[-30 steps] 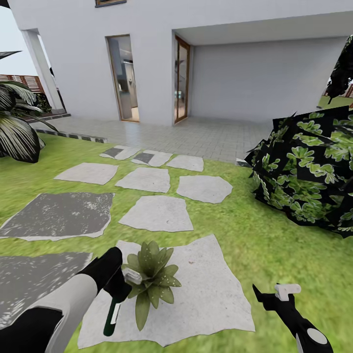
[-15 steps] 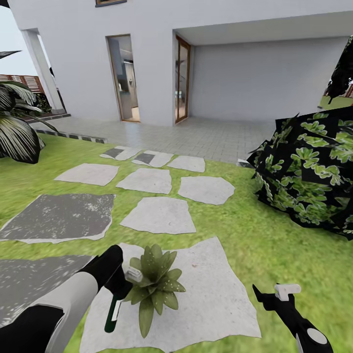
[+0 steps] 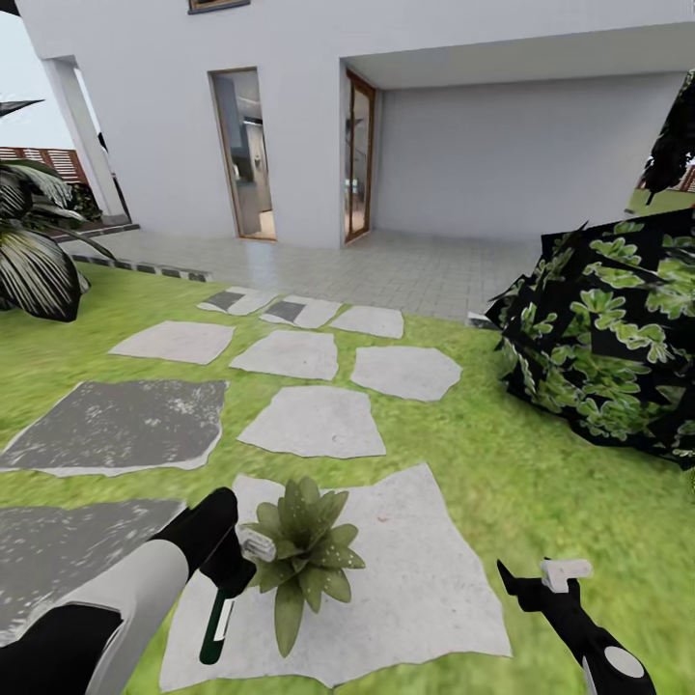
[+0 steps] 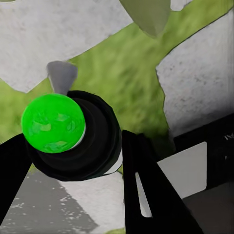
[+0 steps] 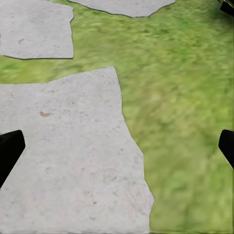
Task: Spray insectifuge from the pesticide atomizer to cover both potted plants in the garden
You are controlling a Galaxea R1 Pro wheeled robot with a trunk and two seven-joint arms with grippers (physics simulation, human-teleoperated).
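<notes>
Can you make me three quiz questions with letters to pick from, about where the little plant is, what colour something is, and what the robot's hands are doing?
1. Where does the little plant stand?
A. on a pale stepping stone
B. on the tiled porch
C. inside the big bush

2. What colour is the spray bottle's trigger head?
A. red
B. black
C. yellow

3. What is the left gripper doing?
A. hanging open over the grass
B. holding the spray bottle
C. pulling a leaf

Answers:
1. A, the plant sits on the large pale stone nearest the robot, with grass around the stone.
2. B, the left wrist view shows a black head with a grey nozzle.
3. B, the jaws are shut around the bottle, which the left wrist view also shows between them; the right gripper is open and holds nothing.
</notes>
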